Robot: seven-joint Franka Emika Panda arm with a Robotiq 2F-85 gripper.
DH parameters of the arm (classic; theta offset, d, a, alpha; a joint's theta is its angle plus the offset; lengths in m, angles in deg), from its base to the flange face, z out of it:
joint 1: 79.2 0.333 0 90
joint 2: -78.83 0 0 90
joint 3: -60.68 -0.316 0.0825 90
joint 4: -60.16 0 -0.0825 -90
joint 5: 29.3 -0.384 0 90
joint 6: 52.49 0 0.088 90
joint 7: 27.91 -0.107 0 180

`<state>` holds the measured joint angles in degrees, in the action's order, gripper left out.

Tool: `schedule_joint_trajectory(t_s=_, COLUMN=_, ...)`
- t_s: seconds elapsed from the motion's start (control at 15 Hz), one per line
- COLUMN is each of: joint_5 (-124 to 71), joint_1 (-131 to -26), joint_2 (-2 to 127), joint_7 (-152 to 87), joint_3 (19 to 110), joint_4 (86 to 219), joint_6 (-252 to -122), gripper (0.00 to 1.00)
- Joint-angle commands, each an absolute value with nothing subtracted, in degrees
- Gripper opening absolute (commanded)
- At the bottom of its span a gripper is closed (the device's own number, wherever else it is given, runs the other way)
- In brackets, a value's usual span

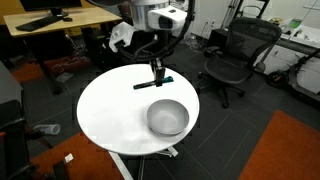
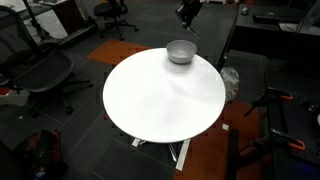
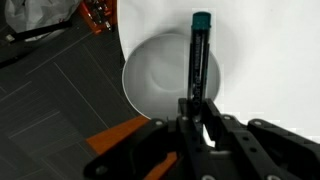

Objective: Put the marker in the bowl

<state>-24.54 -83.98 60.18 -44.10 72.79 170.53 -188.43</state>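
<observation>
The end effector [image 3: 199, 110] is closed on the marker [image 3: 199, 60]. Its two fingers [image 3: 185, 118] press on the dark barrel from either side near the middle. In the wrist view part of the marker runs straight out ahead of the end effector and ends in a teal-blue cap. In an exterior view the marker [image 1: 152, 83] lies nearly level in the grip, clear of the desk [image 1: 105, 110], with its teal end slightly higher than its dark end.

The bowl [image 3: 160, 80] sits below the end effector and slightly to one side. From the wrist camera, the marker crosses the edge of the bowl, with the white desk [image 3: 270, 60] beyond it. In an exterior view the bowl [image 1: 167, 118] stands upright and empty near the edge of the round desk, nearer the camera than the end effector [image 1: 157, 77]. The end effector and the bowl are apart. How high the marker hangs over the bowl cannot be told.

In the other direction, the bowl [image 2: 181, 51] is at the far edge of the desk and the arm above it is small and dark. The marker can just be made out there.

Behind the end effector stands a black office chair [image 1: 235, 55].
</observation>
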Motion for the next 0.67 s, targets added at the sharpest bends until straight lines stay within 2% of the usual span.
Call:
schedule_joint_trajectory(t_s=0.0, joint_5=-24.65, joint_1=-84.69, joint_2=54.66, joint_7=-45.84, joint_3=72.74, joint_4=163.75, joint_6=-184.49, gripper=0.05)
schedule_joint_trajectory(t_s=0.6, joint_5=-26.84, joint_1=-86.57, joint_2=45.38, joint_7=-45.49, joint_3=72.67, joint_4=156.58, joint_6=-186.28, gripper=0.05)
